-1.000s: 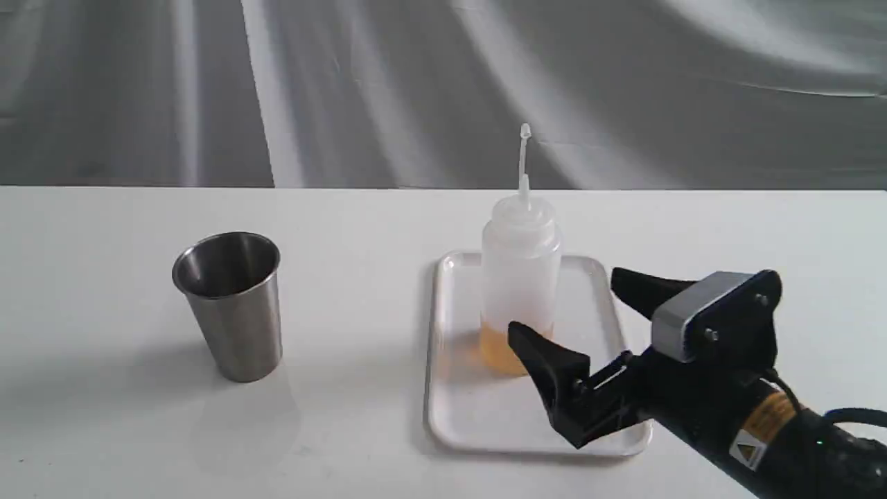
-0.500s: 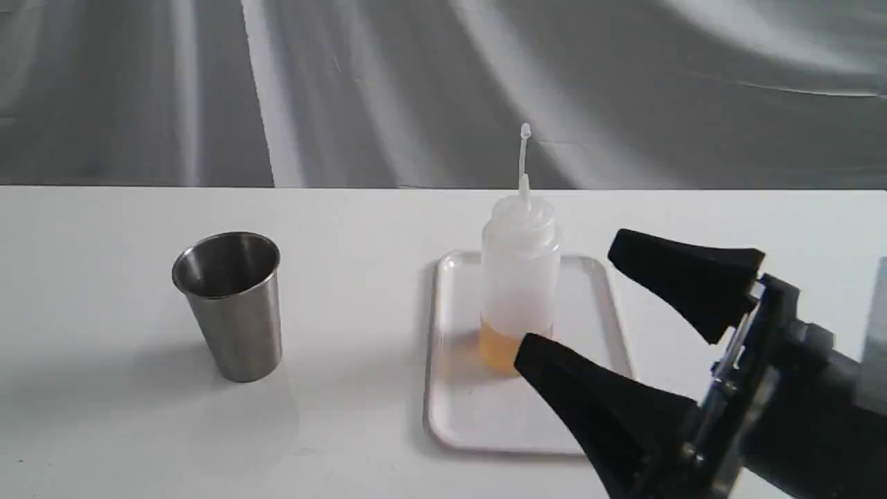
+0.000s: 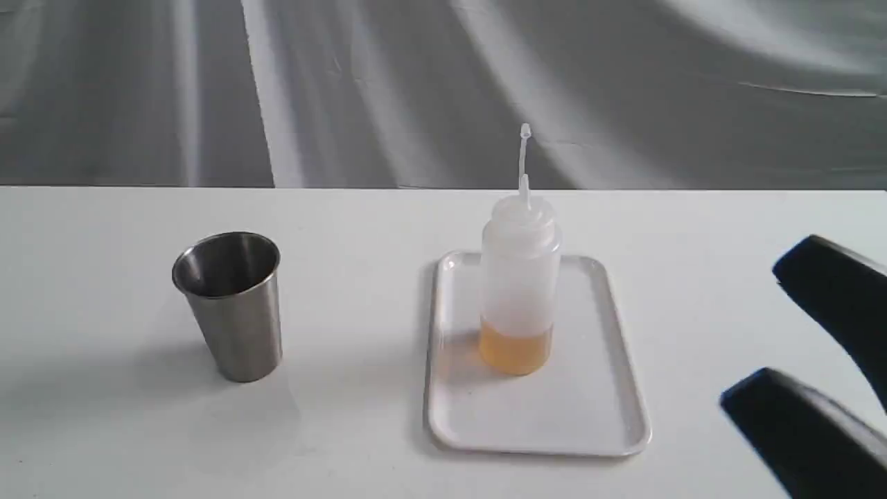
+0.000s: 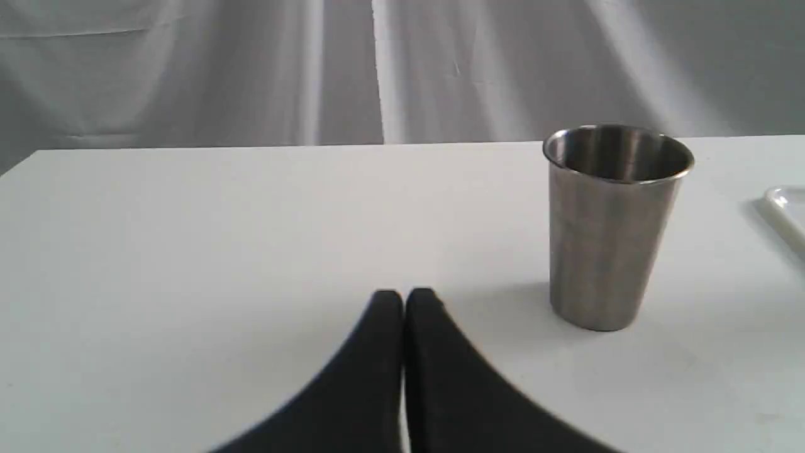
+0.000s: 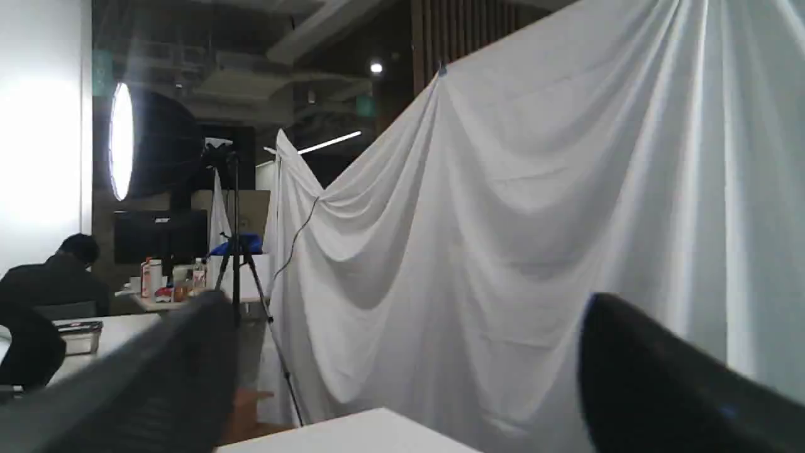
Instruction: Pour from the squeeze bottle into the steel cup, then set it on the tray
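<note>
While the squeeze bottle (image 3: 518, 277) stands upright on the tray (image 3: 596, 423) at the centre of the exterior frame, the right claw (image 3: 759, 326) sits well apart from it at the lower right edge, touching neither bottle nor tray. Its two black fingers are spread wide with nothing between them: one tip shows at mid-right, the other lower down, and the arm behind them is cut off by the frame edge. The right wrist view looks between those parted fingers at a draped white cloth and a room beyond, with only a corner of the table (image 3: 360, 229) showing.

The left claw (image 4: 402, 296) has its fingers pressed together on nothing, well above the table, near the steel cup (image 3: 232, 308) but not touching it.

The bottle holds amber liquid in its lowest part only, and its thin nozzle points straight up. The tray carries the bottle alone, in its far half. The cup stands upright at the left of the exterior frame, well apart from the tray. I cannot tell whether it holds anything.
</note>
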`<state>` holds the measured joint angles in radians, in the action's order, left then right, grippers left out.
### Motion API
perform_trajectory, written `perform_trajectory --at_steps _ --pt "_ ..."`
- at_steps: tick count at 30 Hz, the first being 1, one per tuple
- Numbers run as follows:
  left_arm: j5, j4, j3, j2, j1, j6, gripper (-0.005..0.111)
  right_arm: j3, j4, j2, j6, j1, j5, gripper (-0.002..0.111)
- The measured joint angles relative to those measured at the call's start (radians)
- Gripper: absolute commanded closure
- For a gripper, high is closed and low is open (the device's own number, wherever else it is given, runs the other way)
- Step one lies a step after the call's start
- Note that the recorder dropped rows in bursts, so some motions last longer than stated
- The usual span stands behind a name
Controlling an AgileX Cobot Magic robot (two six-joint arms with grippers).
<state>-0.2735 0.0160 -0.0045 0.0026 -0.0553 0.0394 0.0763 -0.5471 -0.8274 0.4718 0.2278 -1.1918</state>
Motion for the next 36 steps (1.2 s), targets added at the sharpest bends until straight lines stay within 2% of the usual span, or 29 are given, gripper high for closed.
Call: perform_trajectory --at_steps 2,4,5,15,18,28,32,36 --pt "0.000 0.000 0.000 0.000 0.000 0.000 0.107 0.000 0.001 0.040 0.002 0.000 0.017 0.080" --pt "0.000 0.000 0.000 0.000 0.000 0.000 0.107 0.000 0.001 0.079 0.004 0.000 0.048 0.105" --pt "0.000 0.000 0.000 0.000 0.000 0.000 0.107 0.000 0.001 0.095 0.010 0.000 0.065 0.108" --pt "0.000 0.000 0.000 0.000 0.000 0.000 0.107 0.000 0.001 0.297 0.069 0.000 0.196 0.108" --pt "0.000 0.000 0.000 0.000 0.000 0.000 0.107 0.000 0.001 0.373 0.067 0.000 0.328 0.108" --pt "0.000 0.000 0.000 0.000 0.000 0.000 0.107 0.000 0.026 0.682 0.037 0.000 0.971 0.108" --pt "0.000 0.000 0.000 0.000 0.000 0.000 0.107 0.000 0.060 0.751 0.033 0.000 1.116 0.108" --pt "0.000 0.000 0.000 0.000 0.000 0.000 0.107 0.000 0.105 0.799 0.033 0.000 1.142 0.108"
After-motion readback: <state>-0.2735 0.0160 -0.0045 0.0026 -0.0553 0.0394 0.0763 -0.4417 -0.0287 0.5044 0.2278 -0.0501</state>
